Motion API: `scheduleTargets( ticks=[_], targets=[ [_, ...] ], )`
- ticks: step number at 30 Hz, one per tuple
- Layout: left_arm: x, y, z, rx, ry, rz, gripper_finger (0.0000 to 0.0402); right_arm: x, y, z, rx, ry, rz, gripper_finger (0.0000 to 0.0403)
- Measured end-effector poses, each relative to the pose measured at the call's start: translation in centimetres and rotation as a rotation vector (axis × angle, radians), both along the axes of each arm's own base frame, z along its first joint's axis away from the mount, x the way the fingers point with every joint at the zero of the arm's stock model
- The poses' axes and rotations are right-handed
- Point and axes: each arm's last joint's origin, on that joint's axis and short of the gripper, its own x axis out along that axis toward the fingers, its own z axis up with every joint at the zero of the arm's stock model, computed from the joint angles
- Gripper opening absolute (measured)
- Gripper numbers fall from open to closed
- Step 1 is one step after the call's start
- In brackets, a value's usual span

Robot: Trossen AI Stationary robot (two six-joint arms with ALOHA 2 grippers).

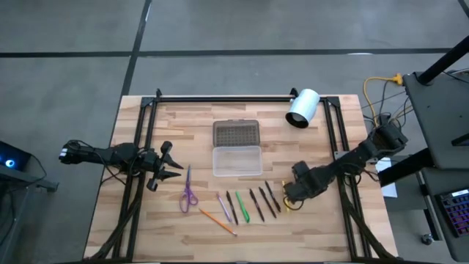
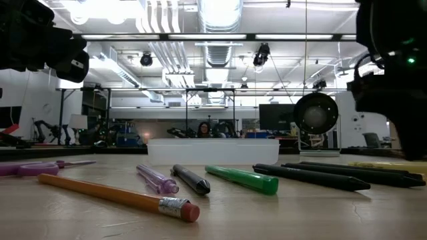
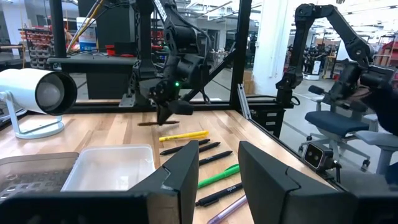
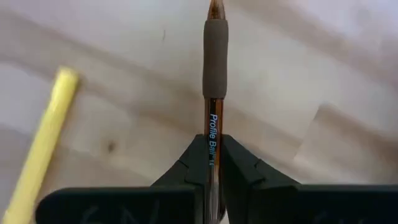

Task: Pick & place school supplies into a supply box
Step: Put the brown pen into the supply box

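Observation:
The clear supply box (image 1: 237, 160) lies open in mid-table, its dotted grey lid (image 1: 236, 133) flat on the far side. Near it lies a row of pens (image 1: 253, 204): green (image 2: 240, 179), purple (image 2: 157, 179) and black ones, with an orange pencil (image 1: 218, 221) and purple scissors (image 1: 188, 192). A yellow pen (image 3: 183, 135) lies at the row's right end. My right gripper (image 1: 293, 194) hovers there, shut on a brown pen (image 3: 149, 122). My left gripper (image 1: 165, 167) waits open, left of the scissors. My right gripper (image 4: 213, 149) pinches the brown pen between its two fingers (image 4: 186, 162), on the printed barrel (image 4: 213, 124) just behind the rubber grip. The fingers come from above, across the pen. It lies about level, lifted clear of the table, its tip end sticking out past the fingers.
A white cylinder lamp (image 1: 302, 108) stands at the far right corner. Black frame rails (image 1: 146, 147) run along the table's left, right and far sides. Bare wood shows between the box and the pen row. A person sits in the room far behind the table.

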Motion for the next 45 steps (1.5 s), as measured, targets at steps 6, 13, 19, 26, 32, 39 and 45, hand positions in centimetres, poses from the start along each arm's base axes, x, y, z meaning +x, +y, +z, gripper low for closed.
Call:
scheduleTargets(
  ticks=[6,13,19,26,32,39,45],
  targets=[
    [0.0,0.0,0.0,0.000,0.000,0.000,0.0099,1.4,-2.5,0.4,-0.110,-0.017,0.083,0.0012],
    [0.0,0.0,0.0,0.000,0.000,0.000,0.0099,3.6,-5.8,1.9,-0.209,0.012,0.240,0.0012],
    [0.0,0.0,0.0,0.000,0.000,0.000,0.0099,5.8,-8.1,4.0,-0.354,0.041,0.444,0.0012],
    [0.0,0.0,0.0,0.000,0.000,0.000,0.0099,7.9,-9.6,6.2,-0.403,-0.007,0.555,0.0012],
    [0.0,0.0,0.0,0.000,0.000,0.000,0.0099,9.0,-9.7,6.3,-0.393,-0.017,0.710,0.0012],
    [0.0,0.0,0.0,0.000,0.000,0.000,0.0099,10.3,-9.4,6.3,-0.387,-0.102,0.944,0.0013],
    [0.0,0.0,0.0,0.000,0.000,0.000,0.0099,11.7,-9.2,7.2,-0.476,-0.200,1.105,0.0013]
  ],
)
